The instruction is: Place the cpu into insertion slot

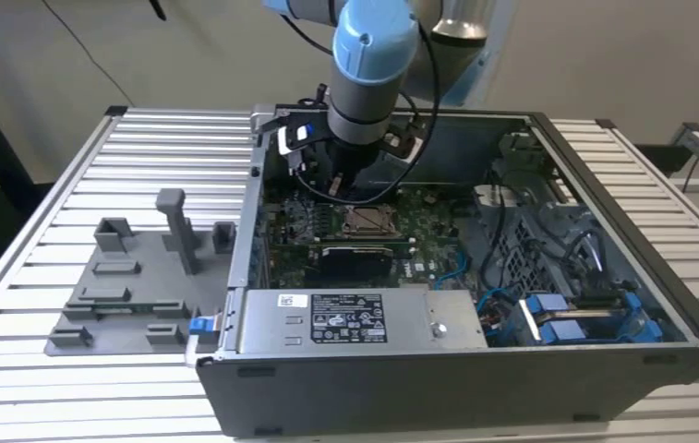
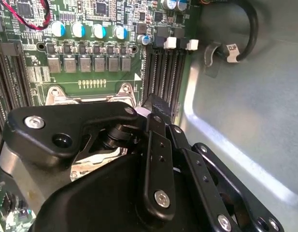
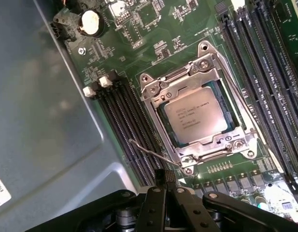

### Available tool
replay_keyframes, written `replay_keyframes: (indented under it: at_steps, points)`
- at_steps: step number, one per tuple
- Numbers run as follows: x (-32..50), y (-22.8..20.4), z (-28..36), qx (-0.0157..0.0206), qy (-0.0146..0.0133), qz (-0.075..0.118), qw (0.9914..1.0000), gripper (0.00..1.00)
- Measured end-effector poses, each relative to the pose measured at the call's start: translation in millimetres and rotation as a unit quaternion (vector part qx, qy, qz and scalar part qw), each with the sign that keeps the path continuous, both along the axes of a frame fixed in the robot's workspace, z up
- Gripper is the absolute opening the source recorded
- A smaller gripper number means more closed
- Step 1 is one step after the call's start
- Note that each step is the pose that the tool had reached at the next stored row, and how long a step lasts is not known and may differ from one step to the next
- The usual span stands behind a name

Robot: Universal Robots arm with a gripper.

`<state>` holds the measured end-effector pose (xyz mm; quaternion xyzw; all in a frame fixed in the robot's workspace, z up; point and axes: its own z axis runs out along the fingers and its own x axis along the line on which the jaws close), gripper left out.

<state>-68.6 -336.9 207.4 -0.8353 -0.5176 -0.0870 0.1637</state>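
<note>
A: Where is the cpu [image 3: 194,116] found?

B: It is seen lying flat within the metal frame of the insertion slot [image 3: 163,89], silvery face up. The slot is set on the green motherboard [image 3: 153,29] inside the open computer case [image 1: 473,378], which is carried by the ribbed tabletop [image 1: 66,185]. The thin wire lever [image 3: 149,149] is angled out from a corner of the frame, over the long black connector strips [image 3: 122,118].

A: And the end effector [image 3: 164,178]?

B: It is held just beside the slot, near the lever's corner, apart from the chip. Its jaws appear drawn together, and nothing is gripped between them.

A: How is the chip judged to handle?

B: It is judged light, thin and stiff. The metal face is likely smooth, so slip is to be expected under a flat pinch. The underside and the socket contacts are presumed fragile, so no tilt or sideways drag should be allowed.

A: Where is hold best taken?

B: By two opposite edges, with the jaws kept off the face and the frame. Little force is thought to be needed.
</note>
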Motion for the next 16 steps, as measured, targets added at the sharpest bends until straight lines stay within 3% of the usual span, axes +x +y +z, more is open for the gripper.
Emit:
replay_keyframes:
  at_steps: [2,3,5,6,8,10,16]
  points:
    - [-0.1,-0.5,-0.7,0.0102,-0.0031,0.000,0.99994,0.11]
    - [-0.4,-2.1,-1.0,0.0131,-0.0037,0.000,0.99991,0.11]
    - [-2.0,-7.0,-1.5,0.0140,-0.0037,0.000,0.99989,0.11]
    - [-2.9,-9.3,-1.9,0.0170,-0.0038,0.000,0.99985,0.11]
    - [-3.9,-12.5,-2.5,0.0271,-0.0042,0.000,0.99962,0.11]
    - [-3.9,-13.1,-2.6,0.0327,-0.0045,0.000,0.99945,0.11]
    - [-3.9,-13.1,-4.4,0.0331,-0.0045,0.000,0.99944,0.11]
